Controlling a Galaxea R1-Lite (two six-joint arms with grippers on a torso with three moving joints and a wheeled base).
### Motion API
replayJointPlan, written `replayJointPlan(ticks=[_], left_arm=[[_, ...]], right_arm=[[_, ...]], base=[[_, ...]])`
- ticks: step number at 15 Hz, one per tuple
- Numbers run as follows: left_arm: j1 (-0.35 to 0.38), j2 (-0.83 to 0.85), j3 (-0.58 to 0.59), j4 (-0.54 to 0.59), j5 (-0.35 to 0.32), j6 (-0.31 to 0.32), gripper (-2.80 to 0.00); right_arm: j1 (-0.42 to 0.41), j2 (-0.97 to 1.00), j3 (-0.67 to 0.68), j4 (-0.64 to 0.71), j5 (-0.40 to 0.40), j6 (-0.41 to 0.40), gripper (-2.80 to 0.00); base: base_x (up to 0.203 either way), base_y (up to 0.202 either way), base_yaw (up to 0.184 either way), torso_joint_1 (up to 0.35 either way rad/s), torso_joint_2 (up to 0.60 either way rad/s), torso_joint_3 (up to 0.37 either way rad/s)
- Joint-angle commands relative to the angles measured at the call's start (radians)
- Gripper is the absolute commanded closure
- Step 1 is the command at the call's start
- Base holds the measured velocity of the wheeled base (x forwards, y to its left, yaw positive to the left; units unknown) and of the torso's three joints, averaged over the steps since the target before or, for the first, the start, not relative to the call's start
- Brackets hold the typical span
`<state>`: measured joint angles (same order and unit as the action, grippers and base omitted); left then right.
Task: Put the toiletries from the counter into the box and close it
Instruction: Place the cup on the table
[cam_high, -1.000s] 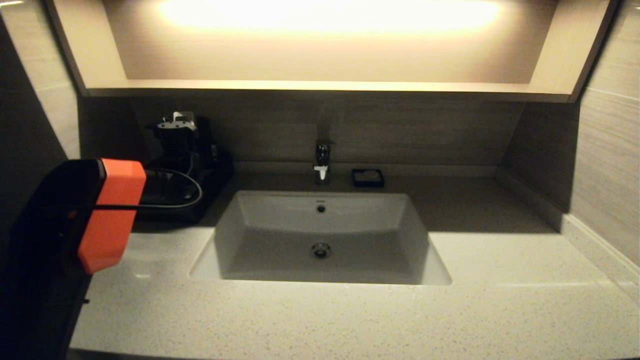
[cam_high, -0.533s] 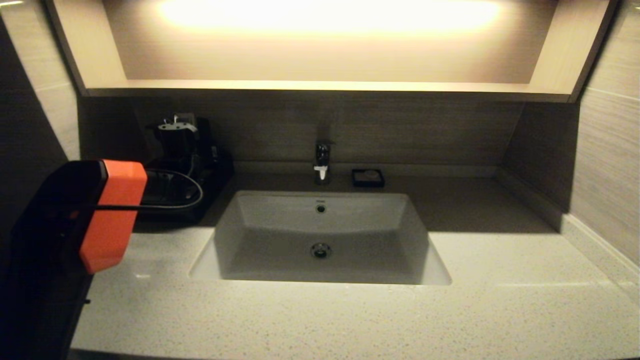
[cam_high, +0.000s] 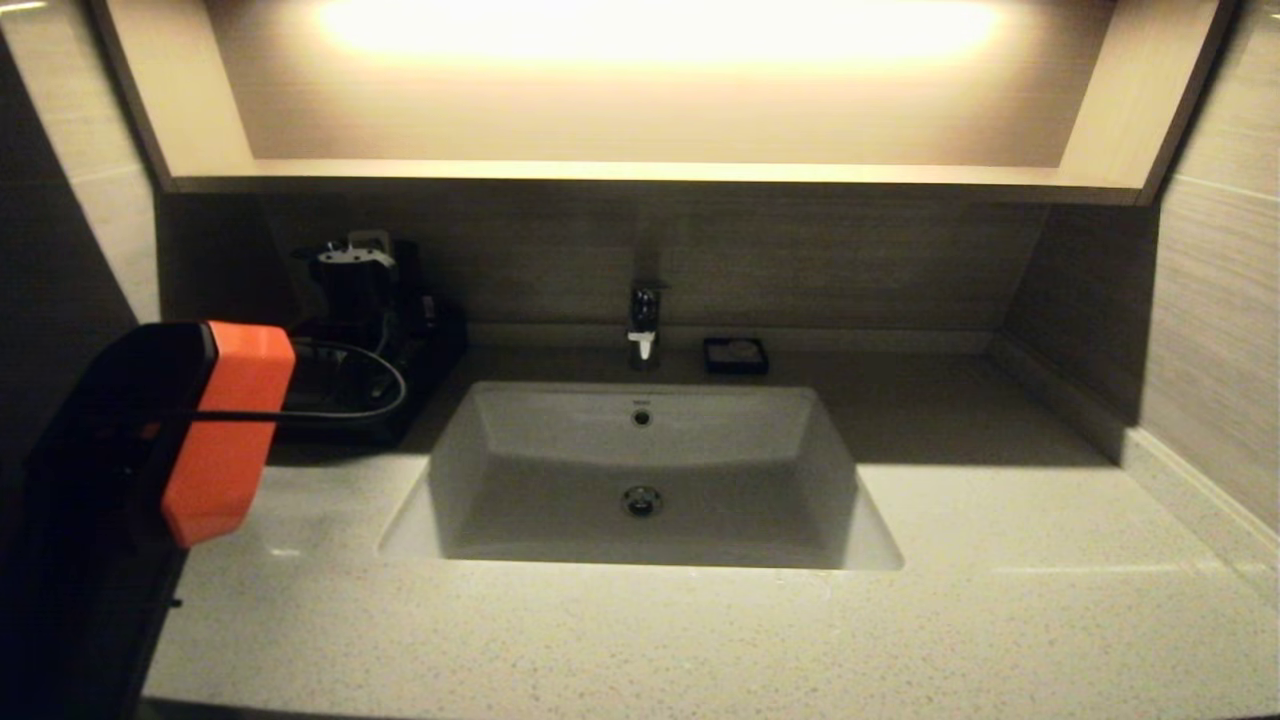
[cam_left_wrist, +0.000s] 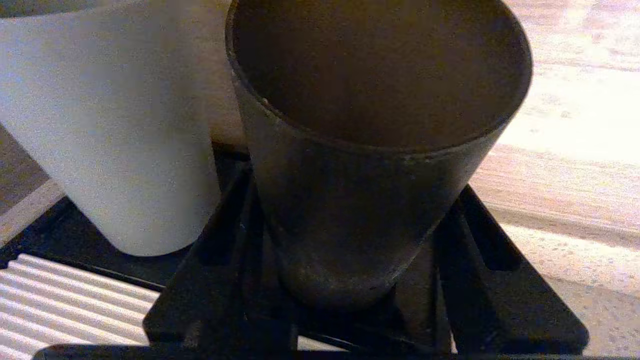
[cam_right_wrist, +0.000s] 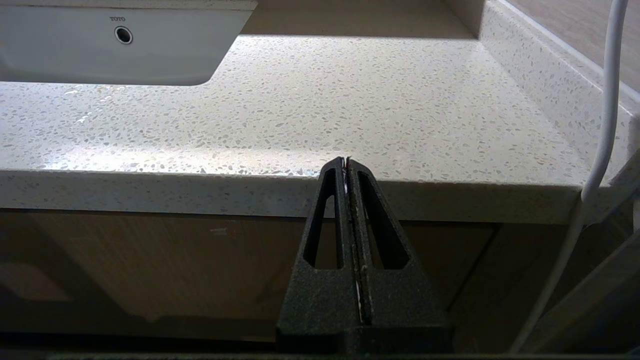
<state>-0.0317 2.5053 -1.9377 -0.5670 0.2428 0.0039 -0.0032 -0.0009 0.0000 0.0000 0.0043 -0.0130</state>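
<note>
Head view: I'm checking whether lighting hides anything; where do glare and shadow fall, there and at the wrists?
Head view: the shelf light glares, and shadow covers the back strip of the counter. Left wrist view: the dark cup is shaded inside. Right wrist view: the counter bright in front, its back strip in shadow, sheen beside the sink.

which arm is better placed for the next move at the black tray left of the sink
Left. The left gripper is at the black tray, closed around the dark cup beside the white cup. The right gripper sits shut at the counter front edge, far from it.
</note>
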Motion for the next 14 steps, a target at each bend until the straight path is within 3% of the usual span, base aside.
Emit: replayJointPlan(ticks=[1, 2, 14], left_arm=[[0.002, 0.003, 0.0, -0.004, 0.001, 0.001, -1.29], [0.004, 0.004, 0.0, -0.004, 0.003, 0.002, -2.8], [0.006, -0.015, 0.002, -0.01, 0.012, 0.001, -2.8]], right_arm=[[0.0, 0.0, 0.001, 0.0, 0.0, -0.001, 0.0], [0.0, 0.001, 0.002, 0.0, 0.0, -0.001, 0.0], [0.0, 0.001, 0.002, 0.0, 0.0, -0.001, 0.0]], base=[[0.0, 0.0, 0.0, 0.0, 0.0, 0.0], [0.0, 0.0, 0.0, 0.0, 0.0, 0.0], [0.0, 0.0, 0.0, 0.0, 0.0, 0.0]])
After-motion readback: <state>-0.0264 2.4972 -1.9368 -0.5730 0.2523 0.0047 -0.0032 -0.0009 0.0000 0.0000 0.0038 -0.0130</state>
